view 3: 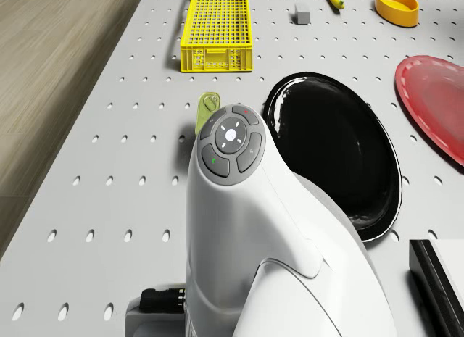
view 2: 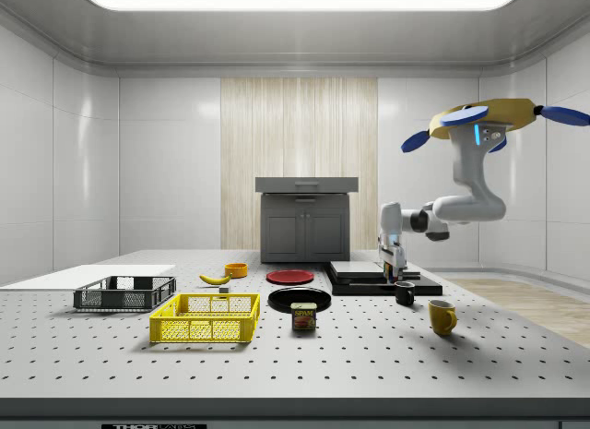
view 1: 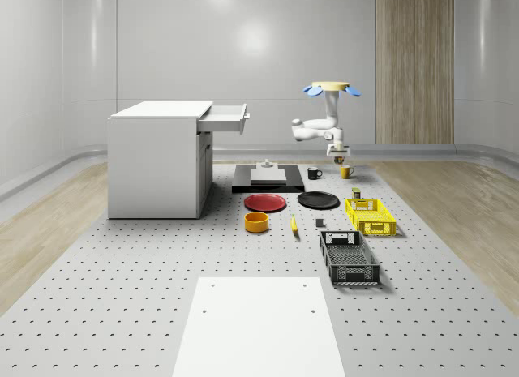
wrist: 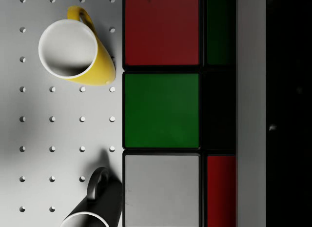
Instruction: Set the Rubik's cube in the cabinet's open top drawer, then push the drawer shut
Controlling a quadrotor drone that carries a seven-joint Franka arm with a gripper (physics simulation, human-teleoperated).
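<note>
The white cabinet (view 1: pixel 158 162) with its open top drawer (view 1: pixel 223 117) stands well apart from the claw (view 1: pixel 337 157). The yellow-topped drone (view 1: pixel 332 89) hovers above the mugs. The claw seemingly grips the multicoloured Rubik's cube (wrist: pixel 168 110), above the yellow mug (wrist: pixel 75 53) and black mug (wrist: pixel 95 205).

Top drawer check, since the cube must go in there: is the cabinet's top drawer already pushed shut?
No: in the whole-scene view the top drawer juts out from the cabinet toward that view's right.
</note>
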